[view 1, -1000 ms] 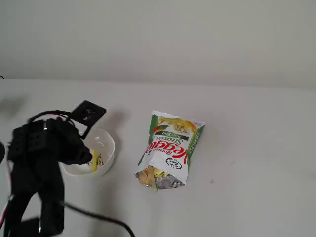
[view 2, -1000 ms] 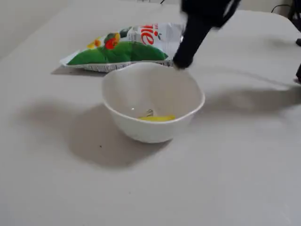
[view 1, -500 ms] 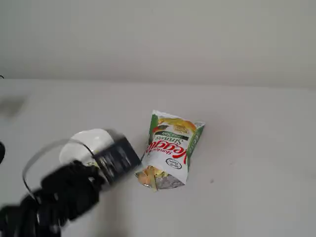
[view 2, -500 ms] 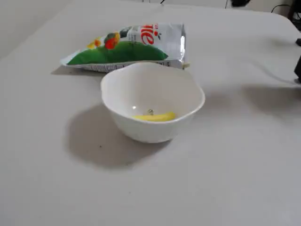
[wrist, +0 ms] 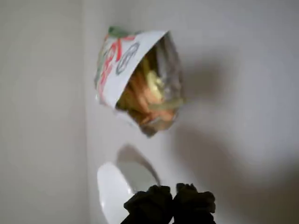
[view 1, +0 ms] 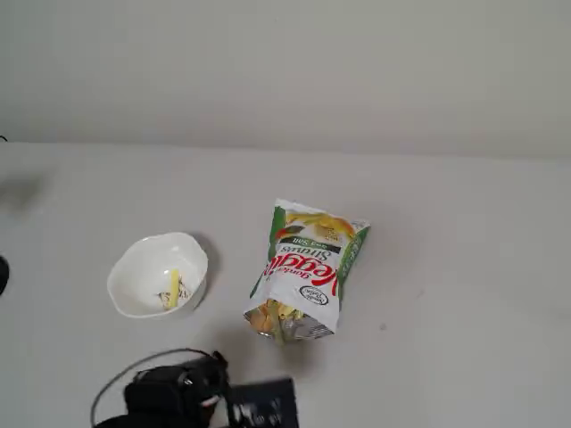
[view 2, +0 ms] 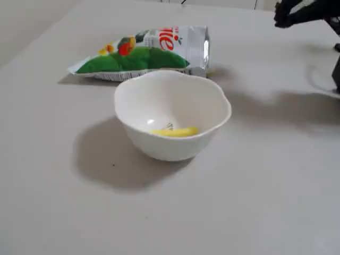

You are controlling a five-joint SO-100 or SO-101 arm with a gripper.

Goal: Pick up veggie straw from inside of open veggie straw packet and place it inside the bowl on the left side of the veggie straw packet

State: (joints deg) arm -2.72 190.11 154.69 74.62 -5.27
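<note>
With one straw (view 1: 172, 289) lying in the bowl (view 1: 134, 267), my gripper (wrist: 172, 198) hangs pinched together and empty, so next I must open it toward the packet (view 1: 308, 267) mouth.

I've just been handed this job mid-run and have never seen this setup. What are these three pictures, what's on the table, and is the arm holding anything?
It is one small robot arm with a two-finger gripper, working on a pale table.

One fixed view looks down from high up: the white bowl sits left of the veggie straw packet, and the dark arm is at the bottom edge. Another fixed view sits low beside the bowl, with the packet behind it. The wrist view rides on the arm and looks into the packet's open mouth, where orange and yellow straws show.

One pale-yellow veggie straw lies in the bowl, also seen up close.

The dark fingers appear pressed together with nothing between them.
</note>
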